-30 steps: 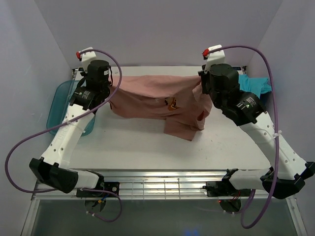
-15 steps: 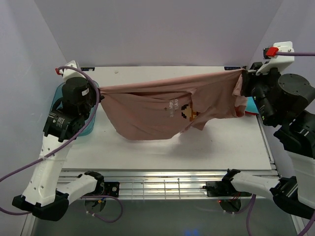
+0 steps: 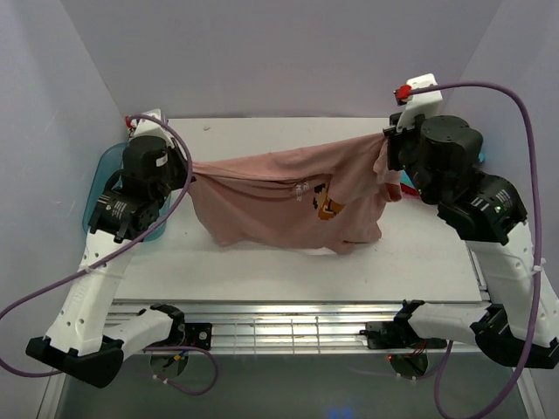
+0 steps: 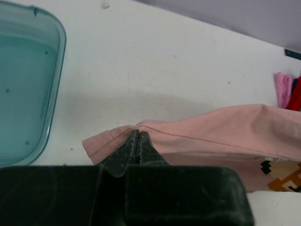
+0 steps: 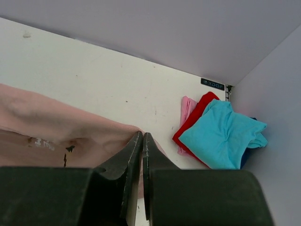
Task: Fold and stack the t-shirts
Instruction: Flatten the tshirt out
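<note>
The dusty-pink t-shirt (image 3: 279,196) with its pixel-art print (image 3: 326,203) hangs stretched between both grippers above the table, its lower edge sagging near the surface. My left gripper (image 3: 188,170) is shut on its left corner; in the left wrist view (image 4: 137,134) the hem is pinched between the jaws. My right gripper (image 3: 387,144) is shut on the shirt's right corner, as the right wrist view (image 5: 142,137) shows. A pile of turquoise (image 5: 221,134), red (image 5: 200,115) and pink (image 5: 186,108) t-shirts lies at the far right corner.
A translucent teal plastic tray (image 3: 103,188) sits at the table's left edge, also in the left wrist view (image 4: 26,89). The white table (image 3: 288,262) ends at a metal rail in front. Grey walls close in the back and sides.
Both grippers have kept hold of the pink shirt. They swung apart and pulled it taut, then came a little closer again; the shirt now sags lower over the table's middle.
</note>
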`<action>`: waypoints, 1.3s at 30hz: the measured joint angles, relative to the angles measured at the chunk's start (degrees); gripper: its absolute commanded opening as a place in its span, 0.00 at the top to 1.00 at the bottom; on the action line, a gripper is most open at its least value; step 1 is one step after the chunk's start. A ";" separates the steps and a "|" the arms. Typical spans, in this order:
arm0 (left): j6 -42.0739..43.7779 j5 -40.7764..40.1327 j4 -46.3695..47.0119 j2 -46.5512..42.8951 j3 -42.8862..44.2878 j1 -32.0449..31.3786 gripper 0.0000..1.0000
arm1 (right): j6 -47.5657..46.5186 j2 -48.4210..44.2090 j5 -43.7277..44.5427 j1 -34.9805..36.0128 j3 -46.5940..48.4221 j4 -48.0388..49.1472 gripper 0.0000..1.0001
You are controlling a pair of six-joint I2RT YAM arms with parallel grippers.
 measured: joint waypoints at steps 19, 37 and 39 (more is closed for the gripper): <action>2.21 19.61 -3.67 -10.86 23.06 0.02 1.00 | 0.63 -12.07 -30.53 -0.39 17.42 -6.82 0.92; -4.83 8.17 -2.82 6.45 -8.98 0.02 0.45 | -2.12 -9.31 -11.47 -4.44 -31.41 21.16 0.27; -5.81 3.56 -2.43 11.54 -11.58 0.04 0.28 | -2.40 -5.46 -11.32 -7.96 -39.28 26.86 0.24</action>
